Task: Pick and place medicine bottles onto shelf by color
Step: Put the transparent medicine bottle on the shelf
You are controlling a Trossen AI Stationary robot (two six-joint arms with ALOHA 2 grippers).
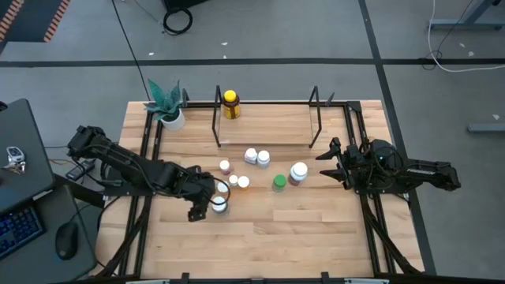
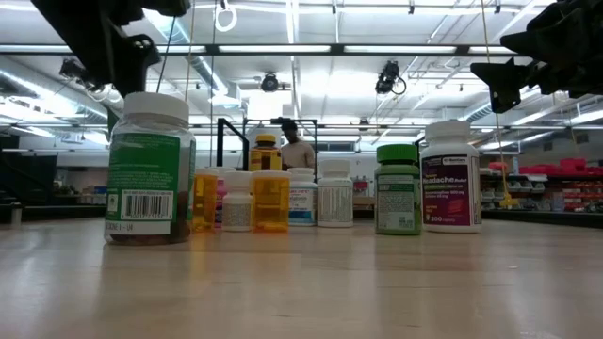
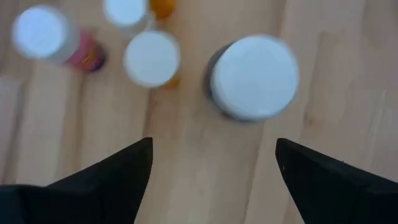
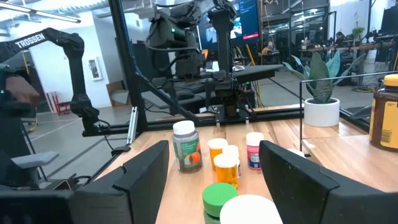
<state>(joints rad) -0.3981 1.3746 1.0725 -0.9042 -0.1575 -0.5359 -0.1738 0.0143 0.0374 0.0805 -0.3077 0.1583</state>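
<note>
- Though the low view cuts off both arms at its top edge, we see the left hand [image 1: 207, 207] from above, fingers spread wide and holding nothing.
- Its white-capped bottle [image 3: 253, 76] stands on the table [image 1: 316, 229] just past the fingertips, untouched.
- The high view shows the yellow-capped bottle [image 1: 230, 103] on the shelf [image 1: 268, 140].
- Our right hand [image 1: 330, 166] waits partly open and empty beside the shelf.
</note>
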